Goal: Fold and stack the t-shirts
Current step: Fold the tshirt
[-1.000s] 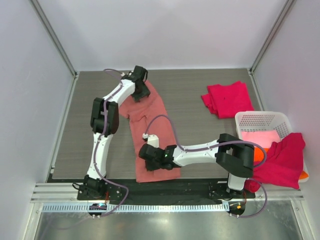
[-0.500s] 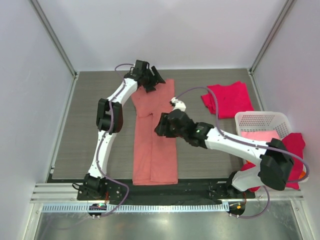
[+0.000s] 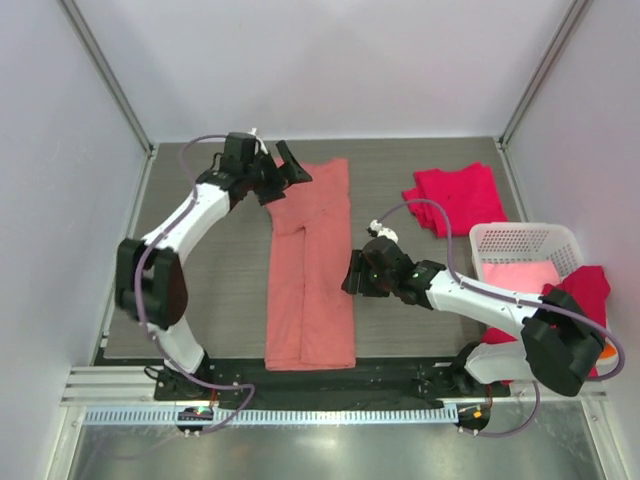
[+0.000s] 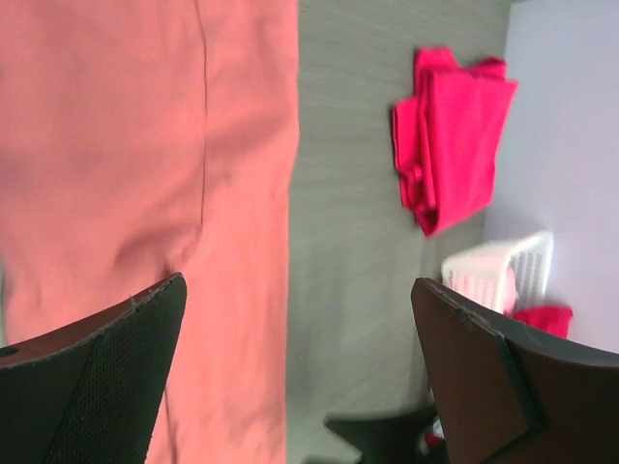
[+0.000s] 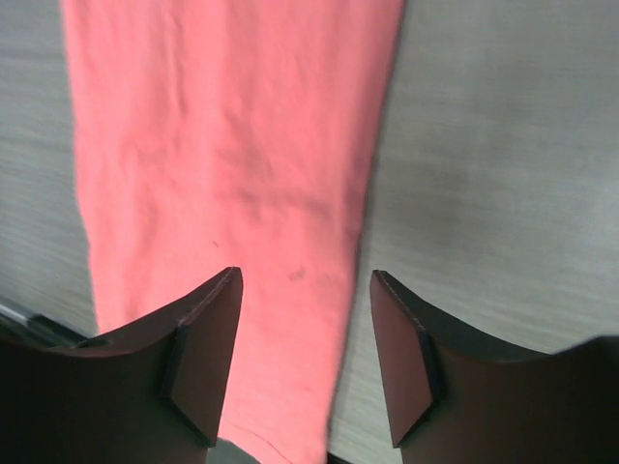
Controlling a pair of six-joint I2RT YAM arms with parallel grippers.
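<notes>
A salmon-pink t-shirt [image 3: 310, 265] lies flat on the table as a long narrow strip running front to back. My left gripper [image 3: 293, 165] hovers open by the strip's far left corner, holding nothing. In the left wrist view the salmon t-shirt [image 4: 145, 145] fills the left side, and the left gripper [image 4: 298, 290] has its jaws wide apart. My right gripper [image 3: 352, 276] is open just off the strip's right edge. The right wrist view shows that gripper [image 5: 305, 280] over the edge of the salmon cloth [image 5: 232, 145]. A crimson t-shirt [image 3: 455, 197] lies folded at the back right.
A white lattice basket [image 3: 522, 237] stands at the right with light pink cloth [image 3: 522, 277] inside. Another crimson t-shirt [image 3: 565, 320] hangs over its near rim, with a bit of orange [image 3: 515, 308] beside it. White walls enclose the table on three sides.
The salmon t-shirt went from a crooked to a straight strip. The right gripper let go, rose along it and drew off its right edge. The left gripper opened and rose.
</notes>
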